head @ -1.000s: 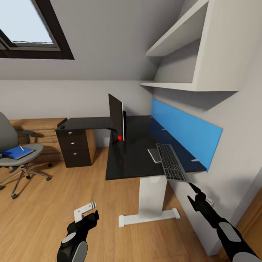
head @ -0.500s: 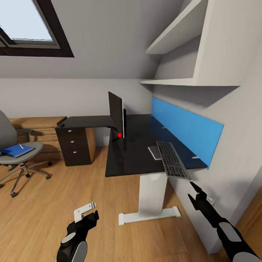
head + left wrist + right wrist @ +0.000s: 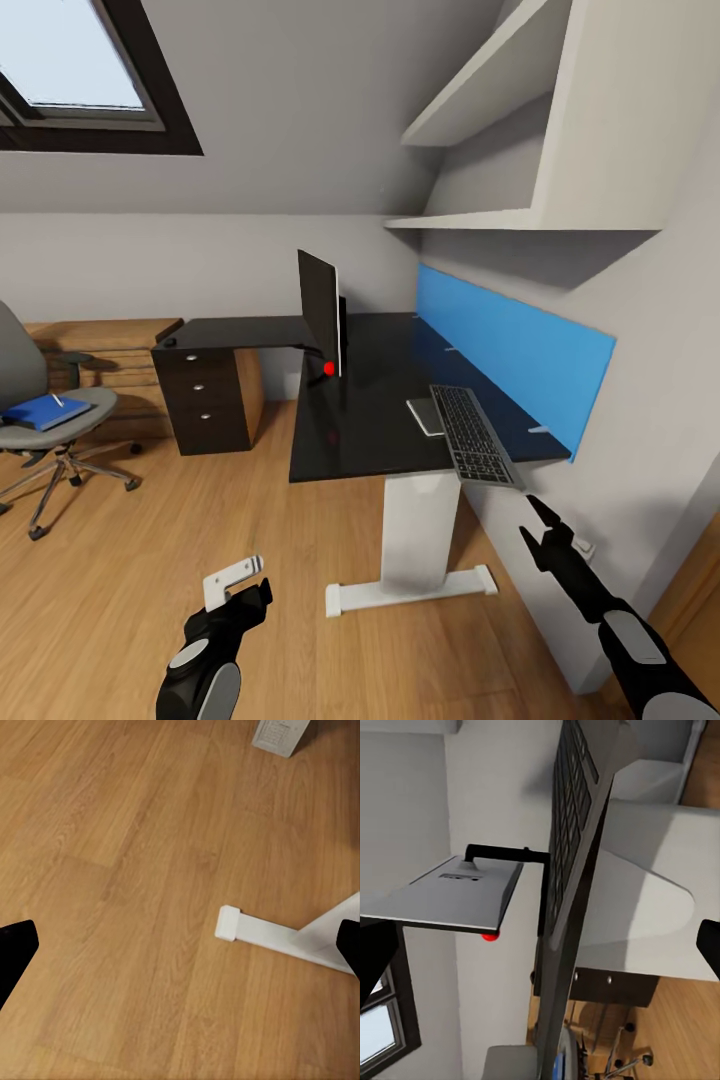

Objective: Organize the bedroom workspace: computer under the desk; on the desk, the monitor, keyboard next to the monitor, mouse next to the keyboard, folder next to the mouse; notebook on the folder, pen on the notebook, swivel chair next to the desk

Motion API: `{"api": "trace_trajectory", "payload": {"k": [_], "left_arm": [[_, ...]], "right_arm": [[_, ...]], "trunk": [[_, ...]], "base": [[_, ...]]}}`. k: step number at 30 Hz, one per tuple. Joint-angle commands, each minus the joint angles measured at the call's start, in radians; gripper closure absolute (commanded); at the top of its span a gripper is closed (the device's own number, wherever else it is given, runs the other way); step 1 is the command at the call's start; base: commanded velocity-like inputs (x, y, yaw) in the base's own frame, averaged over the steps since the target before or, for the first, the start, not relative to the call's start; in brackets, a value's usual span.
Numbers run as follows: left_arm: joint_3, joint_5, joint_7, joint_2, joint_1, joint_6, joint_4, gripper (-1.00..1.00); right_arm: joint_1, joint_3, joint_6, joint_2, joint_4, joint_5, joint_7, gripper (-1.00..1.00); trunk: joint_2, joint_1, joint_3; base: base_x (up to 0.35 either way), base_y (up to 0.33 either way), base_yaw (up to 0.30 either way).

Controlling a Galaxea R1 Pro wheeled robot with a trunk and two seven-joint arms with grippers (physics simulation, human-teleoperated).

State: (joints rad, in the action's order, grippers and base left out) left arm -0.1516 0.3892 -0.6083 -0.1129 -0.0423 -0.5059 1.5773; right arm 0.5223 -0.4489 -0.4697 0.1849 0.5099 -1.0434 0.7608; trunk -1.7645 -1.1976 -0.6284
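The silver-grey keyboard [image 3: 472,436] [image 3: 574,810] lies on the black desk [image 3: 365,410], its near end overhanging the front edge. Beside it rests the light-grey notebook [image 3: 425,417]. The monitor [image 3: 320,314] [image 3: 450,896] stands edge-on at the desk's middle. A small dark mouse [image 3: 172,347] sits on the far left end. The blue folder [image 3: 43,411], with the white pen [image 3: 58,402] on it, lies on the swivel chair [image 3: 50,425]. My right gripper [image 3: 546,522] [image 3: 540,945] hangs open just below the keyboard's near end, apart from it. My left gripper [image 3: 240,586] [image 3: 180,952] is open over the floor.
A black drawer unit [image 3: 208,402] carries the desk's left end, and a white leg with a foot [image 3: 412,590] [image 3: 281,937] its front. A white box [image 3: 281,733], perhaps the computer, stands on the floor beyond that foot. A blue wall panel [image 3: 510,350] and white shelves [image 3: 520,225] back the desk.
My right gripper is still just below the keyboard's near end. The keyboard has not moved on the desk. The view shifted a little.
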Motion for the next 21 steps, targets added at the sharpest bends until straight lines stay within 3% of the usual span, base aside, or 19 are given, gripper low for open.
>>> {"api": "trace_trajectory", "payload": {"k": [1, 11, 21], "left_arm": [[-0.001, 0.009, -0.009, 0.000, -0.001, -0.002, 0.001, -1.00], [-0.002, 0.008, -0.009, -0.001, -0.001, -0.002, 0.001, -1.00], [-0.008, 0.008, -0.005, 0.001, -0.001, -0.004, 0.001, -1.00]], "right_arm": [[0.001, -0.002, -0.008, 0.000, -0.001, -0.006, 0.001, -1.00], [0.001, -0.002, -0.006, 0.001, -0.001, -0.004, 0.003, -1.00], [0.001, -0.002, -0.006, 0.001, -0.001, -0.004, 0.003, -1.00]], "trunk": [[-0.001, 0.000, -0.001], [-0.071, -0.038, -0.032], [-0.071, -0.038, -0.032]], "base": [[0.000, 0.000, 0.000], [0.000, 0.000, 0.000], [0.000, 0.000, 0.000]]}}
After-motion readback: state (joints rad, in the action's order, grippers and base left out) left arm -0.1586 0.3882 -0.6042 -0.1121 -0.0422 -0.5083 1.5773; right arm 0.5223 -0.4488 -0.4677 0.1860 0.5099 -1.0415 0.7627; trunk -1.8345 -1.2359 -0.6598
